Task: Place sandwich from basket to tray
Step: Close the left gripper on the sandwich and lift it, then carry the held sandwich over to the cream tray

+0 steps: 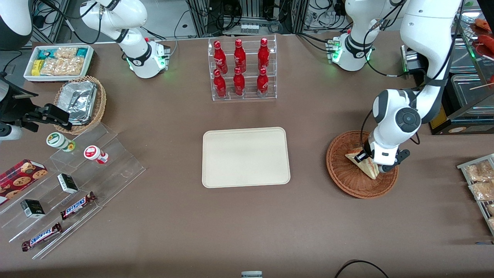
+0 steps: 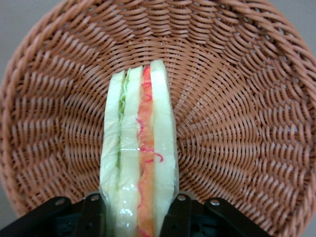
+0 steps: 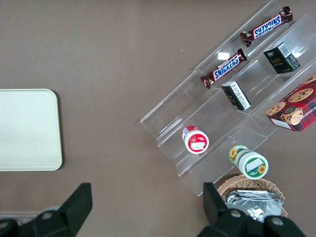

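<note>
Brown table (image 1: 162,239): your pincer (image 1: 371,161) sits down in the basket (image 1: 343,170), clamped on the sandwich (image 1: 364,164), which stands on edge there. Tray (image 1: 246,157) lies well apart, mid-table.

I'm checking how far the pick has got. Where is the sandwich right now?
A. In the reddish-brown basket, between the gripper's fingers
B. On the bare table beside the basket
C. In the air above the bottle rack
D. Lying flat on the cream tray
A: the sandwich stands on edge in the basket, with the gripper straddling it, a finger close on each bread face; the tray holds nothing.
</note>
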Motion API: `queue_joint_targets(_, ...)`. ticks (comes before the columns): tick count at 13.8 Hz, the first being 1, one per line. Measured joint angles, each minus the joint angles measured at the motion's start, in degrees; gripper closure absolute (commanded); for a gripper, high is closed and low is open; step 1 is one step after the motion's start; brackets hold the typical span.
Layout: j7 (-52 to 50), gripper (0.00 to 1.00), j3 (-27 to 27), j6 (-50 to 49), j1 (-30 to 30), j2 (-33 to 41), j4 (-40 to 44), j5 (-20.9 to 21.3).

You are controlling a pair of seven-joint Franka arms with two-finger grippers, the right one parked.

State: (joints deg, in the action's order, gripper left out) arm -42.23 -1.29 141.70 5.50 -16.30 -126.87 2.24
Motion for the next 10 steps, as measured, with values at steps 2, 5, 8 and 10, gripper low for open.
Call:
queue_joint_targets(2, 0.0, 0.91, -0.1, -6.9, 1.0, 2.2, 2.9, 0.0)
queue_joint_targets(5, -1.2, 0.91, -0.2, -15.9, 4.5, 4.7, 8.9, 0.0)
queue_joint_targets(8, -3.0, 0.91, -0.4, -23.9, 8.7, 4.7, 16.3, 0.0)
queue_joint_targets(10, -3.6, 0.91, -0.6, -26.8, 12.1, 3.7, 20.9, 0.0)
